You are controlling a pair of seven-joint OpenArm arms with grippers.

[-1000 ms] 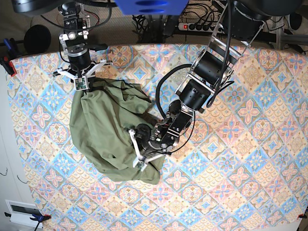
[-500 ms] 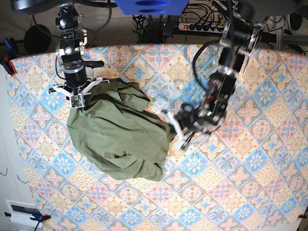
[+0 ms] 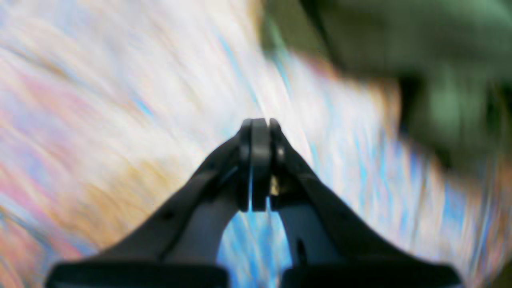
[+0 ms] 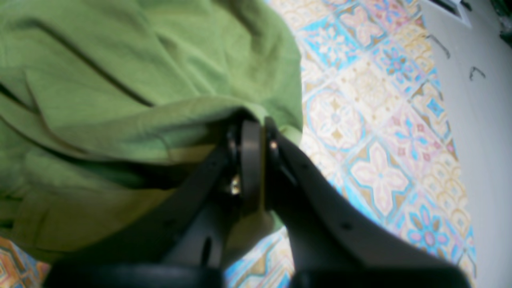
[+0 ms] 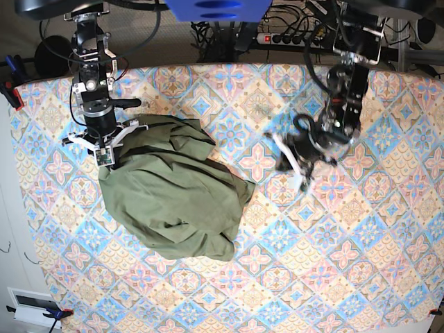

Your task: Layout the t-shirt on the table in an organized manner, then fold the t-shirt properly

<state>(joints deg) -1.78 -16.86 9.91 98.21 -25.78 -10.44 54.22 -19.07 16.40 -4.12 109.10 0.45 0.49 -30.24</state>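
The t-shirt (image 5: 173, 198) lies crumpled on the table (image 5: 361, 263), toward the right arm's side. The right tool (image 4: 253, 160) is clamped on its edge — the left tool (image 5: 300, 163), closed and empty, hangs well apart from it.

Dark floor along top of base view, black cables (image 5: 291, 21) tangled there; power strip (image 5: 288, 38) upper centre-right; pale floor strip (image 5: 14, 229) down left edge; white vent (image 5: 31, 304) lower left

Matt olive cloth t-shirt (image 5: 173, 194); smooth black plastic pincer (image 4: 252, 132).
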